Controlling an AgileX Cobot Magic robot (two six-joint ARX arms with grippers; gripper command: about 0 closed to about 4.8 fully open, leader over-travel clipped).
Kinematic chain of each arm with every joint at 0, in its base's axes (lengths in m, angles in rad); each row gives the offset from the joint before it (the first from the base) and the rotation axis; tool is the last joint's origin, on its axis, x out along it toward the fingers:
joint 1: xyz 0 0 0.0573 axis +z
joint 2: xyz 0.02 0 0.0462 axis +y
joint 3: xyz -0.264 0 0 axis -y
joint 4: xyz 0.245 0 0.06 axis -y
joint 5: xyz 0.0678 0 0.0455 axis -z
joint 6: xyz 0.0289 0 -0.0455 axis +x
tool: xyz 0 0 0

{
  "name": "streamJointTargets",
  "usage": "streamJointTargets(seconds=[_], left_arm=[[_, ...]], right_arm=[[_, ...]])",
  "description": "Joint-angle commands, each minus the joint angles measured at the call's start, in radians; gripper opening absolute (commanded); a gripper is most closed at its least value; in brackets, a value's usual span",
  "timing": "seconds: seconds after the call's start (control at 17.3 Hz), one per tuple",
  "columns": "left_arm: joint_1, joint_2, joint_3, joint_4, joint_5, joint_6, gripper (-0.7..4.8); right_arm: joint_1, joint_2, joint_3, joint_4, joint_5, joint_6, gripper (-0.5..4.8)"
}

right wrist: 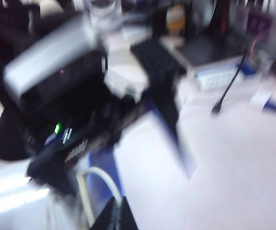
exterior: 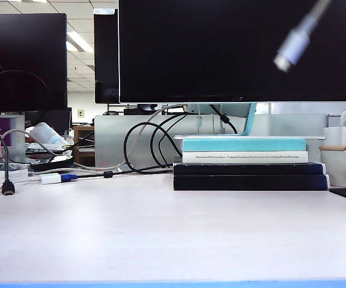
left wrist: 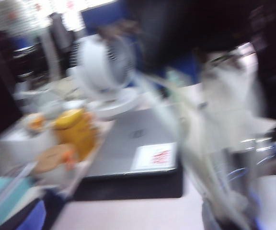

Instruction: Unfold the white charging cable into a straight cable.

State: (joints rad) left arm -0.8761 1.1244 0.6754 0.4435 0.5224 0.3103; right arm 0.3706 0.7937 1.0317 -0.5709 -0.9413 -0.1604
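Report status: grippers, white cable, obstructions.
Right gripper shut, white charging cable alongside; left gripper blurred, mostly open, closing; both outside exterior view. Plug airborne before monitor. Book stack, black cables at table's rear.

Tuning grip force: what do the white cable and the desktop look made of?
White charging cable: smooth plastic-like sheath, seemingly glossy, flexible, curving beside the right gripper, whose jaws are shut. Desktop: pale matte laminate, probably; no glare shows. Left gripper, in its wrist view only, is blurred but mostly open, closing.
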Motion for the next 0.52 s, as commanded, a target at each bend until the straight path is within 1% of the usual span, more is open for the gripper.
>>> streamJointTargets(seconds=[0.06,0.12,0.17,0.23,0.35,0.4,0.46,0.52], left_arm=[[0.008,-0.002,-0.051,0.194,0.015,-0.115,4.39],[0.016,-0.002,-0.066,0.232,0.013,-0.141,4.39],[0.057,-0.001,-0.101,0.28,0.018,-0.253,4.54],[0.09,0.002,-0.111,0.274,0.074,-0.326,4.79],[0.095,0.008,-0.111,0.238,0.157,-0.337,4.79],[0.095,0.01,-0.111,0.177,0.224,-0.323,4.79],[0.095,0.01,-0.111,0.137,0.226,-0.318,4.79],[0.095,0.01,-0.111,0.15,0.222,-0.318,4.79]], right_arm=[[0.002,-0.001,0.005,0.127,0.004,0.064,-0.01],[0.002,-0.001,0.005,0.132,0.004,0.065,-0.01],[0.002,-0.003,0.005,0.134,0.004,0.076,-0.01],[0.002,-0.007,0.005,0.143,0.004,0.079,-0.01],[0.002,-0.012,0.005,0.164,0.004,0.09,-0.01],[0.002,-0.012,0.005,0.162,0.004,0.09,-0.01],[0.002,-0.012,0.005,0.157,0.004,0.09,-0.01],[0.002,-0.012,0.005,0.15,0.0,0.098,-0.01]])
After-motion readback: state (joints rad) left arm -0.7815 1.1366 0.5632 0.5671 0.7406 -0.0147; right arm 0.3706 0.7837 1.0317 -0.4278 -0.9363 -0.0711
